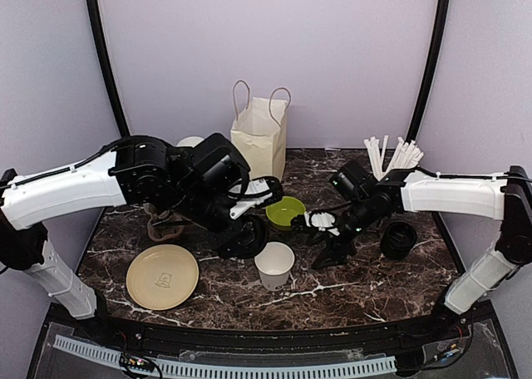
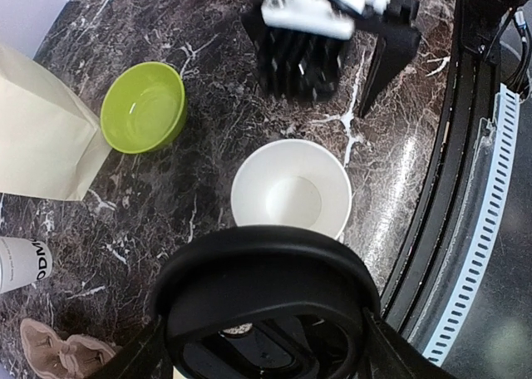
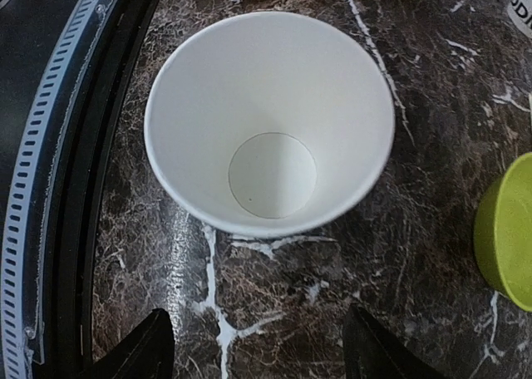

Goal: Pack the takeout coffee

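Your left jaws grip the black lid (image 2: 258, 258), right jaws gape empty: press it off-centre and the unsteadied cup (image 2: 291, 188) tips.

Smooth white shells on left arm (image 1: 66, 188) and right arm (image 1: 453, 192), bulky black joints between. Black mounts at the shoulders. Thin black cable clipped along each white link. Right pincer (image 3: 262, 346): black wedge fingers (image 3: 150, 350), white block behind.
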{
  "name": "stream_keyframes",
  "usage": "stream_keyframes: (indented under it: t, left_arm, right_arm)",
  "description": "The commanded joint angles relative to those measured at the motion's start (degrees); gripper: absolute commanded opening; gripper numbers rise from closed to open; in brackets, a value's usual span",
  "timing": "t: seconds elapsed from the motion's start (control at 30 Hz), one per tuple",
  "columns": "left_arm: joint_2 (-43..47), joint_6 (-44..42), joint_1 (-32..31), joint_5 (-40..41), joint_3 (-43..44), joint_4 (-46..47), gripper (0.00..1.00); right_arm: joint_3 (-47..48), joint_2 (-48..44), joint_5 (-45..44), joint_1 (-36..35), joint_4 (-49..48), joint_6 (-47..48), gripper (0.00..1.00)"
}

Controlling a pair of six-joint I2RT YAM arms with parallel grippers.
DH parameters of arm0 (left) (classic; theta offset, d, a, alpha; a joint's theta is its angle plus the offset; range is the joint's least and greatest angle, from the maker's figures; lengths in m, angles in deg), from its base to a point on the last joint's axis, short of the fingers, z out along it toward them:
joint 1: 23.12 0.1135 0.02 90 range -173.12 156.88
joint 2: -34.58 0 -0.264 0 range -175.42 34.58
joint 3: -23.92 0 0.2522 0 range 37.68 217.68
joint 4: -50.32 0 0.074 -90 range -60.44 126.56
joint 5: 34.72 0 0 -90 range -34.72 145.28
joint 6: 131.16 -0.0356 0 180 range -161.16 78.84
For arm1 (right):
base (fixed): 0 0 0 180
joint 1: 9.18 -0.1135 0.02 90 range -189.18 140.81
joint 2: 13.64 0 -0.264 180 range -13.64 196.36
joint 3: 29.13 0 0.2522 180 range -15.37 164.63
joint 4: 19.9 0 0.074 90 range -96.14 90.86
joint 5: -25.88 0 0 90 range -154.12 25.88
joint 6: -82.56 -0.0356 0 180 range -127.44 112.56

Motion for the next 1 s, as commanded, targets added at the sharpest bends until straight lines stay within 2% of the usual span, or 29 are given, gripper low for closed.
stream_keyframes:
  t: [0.0,0.27,0.6,0.97]
  left_arm:
    - [-4.65,-3.57,0.35,-1.29,3.62,-2.37,0.68]
    - [-15.37,-6.77,1.25,-3.12,12.56,-6.22,0.69]
    - [-23.89,-7.89,2.48,-5.88,21.21,-11.39,0.7]
    - [-27.46,-7.84,2.6,-7.56,23.83,-13.52,0.71]
  right_arm:
    - [-0.2,-4.59,5.44,5.72,4.89,-0.6,0.69]
    - [-3.67,-10.32,11.53,13.99,1.49,-5.53,0.68]
    - [-5.31,-9.93,12.62,14.56,-1.14,-6.69,0.68]
    - [-6.35,-9.78,12.84,14.63,-1.46,-6.26,0.67]
